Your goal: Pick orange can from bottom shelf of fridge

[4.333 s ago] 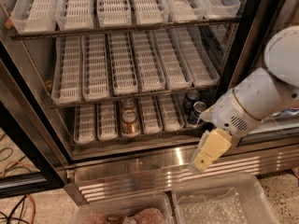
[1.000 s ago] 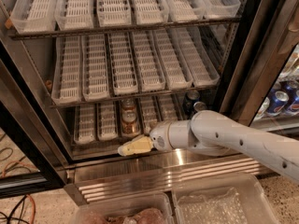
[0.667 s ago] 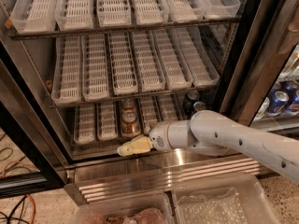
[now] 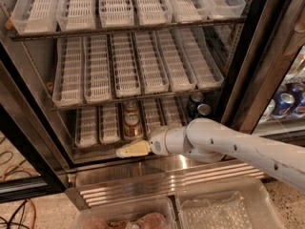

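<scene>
The orange can [image 4: 132,123] stands in a white lane at the front of the bottom shelf [image 4: 102,124] of the open fridge [image 4: 248,70]. A second orange-copper can [image 4: 130,107] stands right behind it. My gripper [image 4: 127,151] with its cream-coloured fingers [image 4: 133,149] points left, just below and in front of the orange can, at the shelf's front edge. It holds nothing. The white arm [image 4: 228,144] reaches in from the lower right.
Two dark cans [image 4: 199,105] stand at the right end of the bottom shelf. Two upper racks [image 4: 138,66] of white lanes hang above. The ribbed steel base [image 4: 157,182] lies below. Clear bins [image 4: 224,209] sit on the floor. Blue cans [image 4: 288,101] show in the neighbouring cooler.
Since 4.3 s ago the gripper has swung from the lower right to the left, up to the bottom shelf's front edge under the orange can. Over the last second it has crept a little further left.
</scene>
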Controlling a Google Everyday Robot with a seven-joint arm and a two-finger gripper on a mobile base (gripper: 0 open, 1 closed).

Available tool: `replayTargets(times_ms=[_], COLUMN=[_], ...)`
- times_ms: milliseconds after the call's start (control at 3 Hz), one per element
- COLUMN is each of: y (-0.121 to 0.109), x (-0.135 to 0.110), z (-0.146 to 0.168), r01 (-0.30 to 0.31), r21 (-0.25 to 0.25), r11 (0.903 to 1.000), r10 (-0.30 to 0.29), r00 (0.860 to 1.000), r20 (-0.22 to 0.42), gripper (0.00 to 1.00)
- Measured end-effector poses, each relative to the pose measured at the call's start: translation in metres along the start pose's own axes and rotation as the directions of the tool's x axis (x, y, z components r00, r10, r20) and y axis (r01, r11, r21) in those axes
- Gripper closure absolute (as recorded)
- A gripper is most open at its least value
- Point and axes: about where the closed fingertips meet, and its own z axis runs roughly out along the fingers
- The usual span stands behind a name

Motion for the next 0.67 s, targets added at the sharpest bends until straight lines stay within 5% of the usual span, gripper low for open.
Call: replayTargets(times_ms=[667], y=[-0.0195], x=[0.0145], z=[0.0223], r01=[-0.012], r21=[0.197], r11=[0.9803], r10=[-0.011], r00=[0.993], r20=[0.115], gripper=[0.0])
